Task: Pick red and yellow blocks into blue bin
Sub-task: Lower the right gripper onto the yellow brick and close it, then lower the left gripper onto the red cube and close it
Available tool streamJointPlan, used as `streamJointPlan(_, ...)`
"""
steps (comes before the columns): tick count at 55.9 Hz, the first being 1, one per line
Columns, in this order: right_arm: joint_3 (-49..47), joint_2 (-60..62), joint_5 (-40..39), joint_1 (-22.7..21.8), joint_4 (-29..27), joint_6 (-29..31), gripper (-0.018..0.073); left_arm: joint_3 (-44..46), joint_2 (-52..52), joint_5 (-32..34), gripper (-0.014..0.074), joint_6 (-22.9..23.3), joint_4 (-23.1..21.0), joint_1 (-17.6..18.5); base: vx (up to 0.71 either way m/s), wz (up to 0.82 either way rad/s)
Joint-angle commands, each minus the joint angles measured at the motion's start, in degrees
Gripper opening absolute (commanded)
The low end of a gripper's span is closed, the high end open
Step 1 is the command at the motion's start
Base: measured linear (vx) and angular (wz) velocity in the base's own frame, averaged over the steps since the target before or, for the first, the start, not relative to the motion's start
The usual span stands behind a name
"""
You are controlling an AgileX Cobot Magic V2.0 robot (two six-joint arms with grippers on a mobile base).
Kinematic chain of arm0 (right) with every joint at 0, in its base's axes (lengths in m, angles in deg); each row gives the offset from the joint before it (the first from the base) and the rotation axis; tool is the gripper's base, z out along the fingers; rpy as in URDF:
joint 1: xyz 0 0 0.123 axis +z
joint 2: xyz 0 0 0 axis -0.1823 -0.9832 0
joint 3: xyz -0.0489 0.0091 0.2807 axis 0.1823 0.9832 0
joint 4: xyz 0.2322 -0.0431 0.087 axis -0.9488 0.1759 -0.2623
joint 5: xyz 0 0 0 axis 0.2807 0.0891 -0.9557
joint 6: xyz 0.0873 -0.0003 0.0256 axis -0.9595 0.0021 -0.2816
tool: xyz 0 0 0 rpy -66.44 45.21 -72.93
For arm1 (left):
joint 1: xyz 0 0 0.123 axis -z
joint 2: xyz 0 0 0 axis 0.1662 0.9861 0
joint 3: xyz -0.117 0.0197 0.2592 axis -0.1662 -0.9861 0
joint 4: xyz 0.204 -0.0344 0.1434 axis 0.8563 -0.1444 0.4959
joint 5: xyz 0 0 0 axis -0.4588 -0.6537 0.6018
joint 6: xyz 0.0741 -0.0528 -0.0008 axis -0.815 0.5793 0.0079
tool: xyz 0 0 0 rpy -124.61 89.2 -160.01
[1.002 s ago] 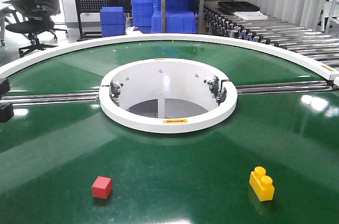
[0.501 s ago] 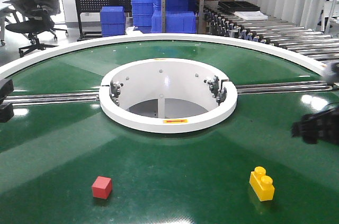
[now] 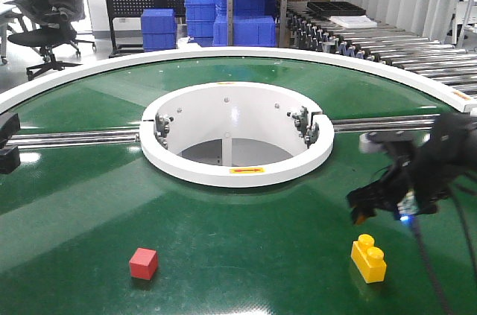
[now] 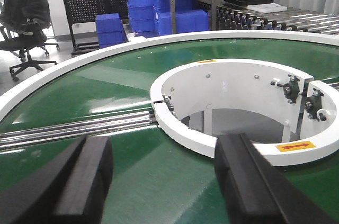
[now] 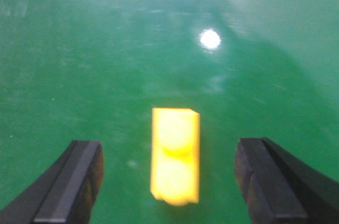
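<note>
The only containers in sight stand beyond the far edge of the round green table [image 3: 89, 203]: ribbed blue plastic crates [image 3: 201, 10] stacked in columns by a metal rack, and a shallow black tray [image 3: 335, 8] on the steel roller track at the far right. What any of them holds cannot be told from here. The small matte red cube [image 3: 143, 263] sits on the bare green surface near the front edge, left of centre. The bright yellow two-stud toy brick [image 3: 368, 258] lies near the front edge on the right, well apart from the cube. Both rest in front of the white ring-shaped hub [image 3: 237, 170] at the table's middle. The right pincer [image 3: 370, 205] hangs just above and slightly behind the yellow brick. Its black fingers [image 5: 79, 181] are spread wide, and in the wrist view the brick lies between them, touching neither. The left pincer [image 4: 164, 181] is released too, with nothing between its fingers, high over the table's left part and facing the hub. A second ago the right arm was out of the front view altogether. Half a second ago it was only a dark blur at the right edge, and now it has swung in over the brick. The cube and the brick lie exactly where they did.
</note>
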Motion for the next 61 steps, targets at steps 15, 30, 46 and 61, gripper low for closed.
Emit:
streamJointPlan(15, -2.3, -2.3, -2.3, 1.6, 10.8, -6.5, 0.0549, 2.3, -1.2, 3.9, 0.0544, 0.2, -0.5, 0.1, 0.0, 0.0)
streamJointPlan(30, -2.3, -4.4, -3.6, 1.6, 7.8, -6.1, 0.0549, 2.3, -1.2, 3.6, 0.0544, 0.2, -0.5, 0.1, 0.0, 0.0)
streamJointPlan(46, -2.3, -7.1, -3.5, 1.6, 6.5, -5.8, 0.033, 2.2, -1.2, 3.5, 0.0544, 0.2, -0.5, 0.1, 0.0, 0.0)
streamJointPlan(61, -2.3, -7.1, -2.7, 1.6, 6.3, -5.4, -0.0015, 5.8, 0.1, -11.4, 0.0544, -1.9, -0.3, 0.1, 0.0, 0.0)
